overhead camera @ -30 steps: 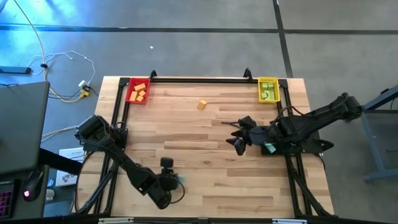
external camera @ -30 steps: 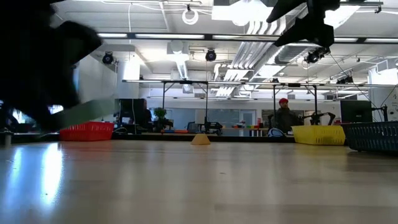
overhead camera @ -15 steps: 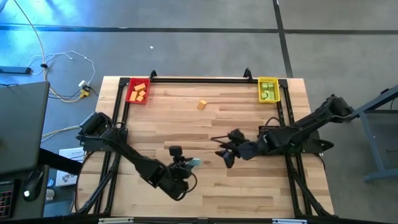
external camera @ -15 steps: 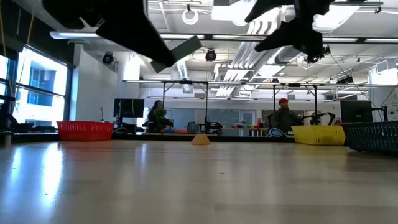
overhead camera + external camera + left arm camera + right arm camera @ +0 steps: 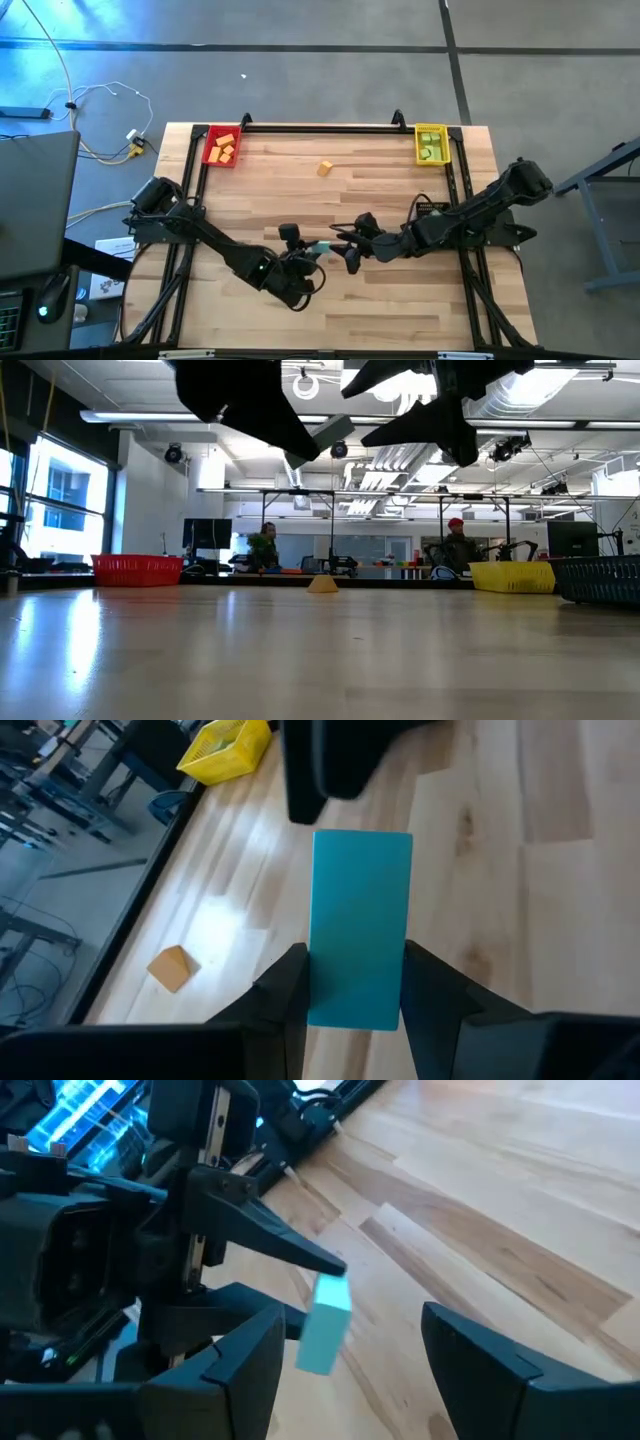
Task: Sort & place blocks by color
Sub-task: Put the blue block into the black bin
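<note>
Wooden planks of the bench (image 5: 330, 300) show in the high view, and over their middle a teal block (image 5: 319, 246) is held up off the surface. The left gripper (image 5: 312, 251) is clamped on it: in the left wrist view its two fingers (image 5: 283, 988) press the block's (image 5: 360, 928) lower sides, and the upper part sticks out free. The right gripper (image 5: 350, 243) hangs just beside the block, facing the left one, its fingers (image 5: 225, 1367) spread wide with nothing between them; in the right wrist view the block (image 5: 325, 1323) shows in the gap ahead of them.

Well apart from both, toward the far edge, an orange block (image 5: 325, 168) lies alone on the wood. A red tray (image 5: 222, 147) with orange blocks sits at the far left corner, and a yellow tray (image 5: 431, 143) with green blocks at the far right corner. In the low view two people (image 5: 459, 547) show in the room beyond the bench.
</note>
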{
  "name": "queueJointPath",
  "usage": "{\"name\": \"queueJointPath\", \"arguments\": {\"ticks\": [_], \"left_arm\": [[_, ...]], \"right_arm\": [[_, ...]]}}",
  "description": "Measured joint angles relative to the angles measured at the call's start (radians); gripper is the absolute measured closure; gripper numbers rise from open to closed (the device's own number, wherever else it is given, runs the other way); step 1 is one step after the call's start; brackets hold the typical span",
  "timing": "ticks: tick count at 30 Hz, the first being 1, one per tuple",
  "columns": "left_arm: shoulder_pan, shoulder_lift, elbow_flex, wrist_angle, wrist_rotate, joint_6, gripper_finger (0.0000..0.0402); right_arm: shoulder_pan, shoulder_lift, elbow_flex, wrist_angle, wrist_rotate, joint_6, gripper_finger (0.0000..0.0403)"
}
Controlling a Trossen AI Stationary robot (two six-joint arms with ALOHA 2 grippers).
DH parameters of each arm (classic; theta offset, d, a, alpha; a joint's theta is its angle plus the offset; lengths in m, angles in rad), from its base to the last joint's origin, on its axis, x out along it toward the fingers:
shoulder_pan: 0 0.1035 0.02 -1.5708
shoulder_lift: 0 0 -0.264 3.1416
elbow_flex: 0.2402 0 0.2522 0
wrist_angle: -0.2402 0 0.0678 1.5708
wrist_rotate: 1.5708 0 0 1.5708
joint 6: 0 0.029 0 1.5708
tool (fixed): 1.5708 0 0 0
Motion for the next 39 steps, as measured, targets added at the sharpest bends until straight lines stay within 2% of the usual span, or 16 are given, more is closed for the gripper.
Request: {"name": "queueJointPath", "arguments": {"ticks": [7, 14, 18, 25, 30, 35, 39], "left_arm": [[0.042, -0.001, 0.0, 0.057, 0.007, 0.065, 0.0301], [0.069, -0.001, 0.0, 0.131, 0.011, 0.125, 0.03], [0.079, -0.001, 0.0, 0.139, 0.011, 0.127, 0.0298], [0.108, -0.001, 0.0, 0.135, 0.058, 0.116, 0.0296], [0.123, -0.001, 0.0, 0.135, 0.119, 0.052, 0.0297], [0.131, -0.001, 0.0, 0.133, 0.189, 0.002, 0.0297], [0.128, -0.001, 0.0, 0.13, 0.252, -0.008, 0.0297]], "right_arm": [[-0.006, 0.029, 0.0, 0.032, 0.047, -0.026, 0.0181], [-0.03, 0.031, 0.0, 0.003, 0.049, -0.037, 0.0185], [-0.03, 0.031, 0.0, 0.003, 0.05, -0.083, 0.0226], [-0.028, 0.03, 0.0, 0.001, 0.05, -0.114, 0.0363], [-0.017, 0.031, 0.001, -0.049, 0.062, -0.125, 0.0368], [-0.007, 0.031, 0.0, -0.163, 0.082, -0.051, 0.0357], [0.005, 0.031, 0.0, -0.274, 0.086, 0.011, 0.0369]]}}
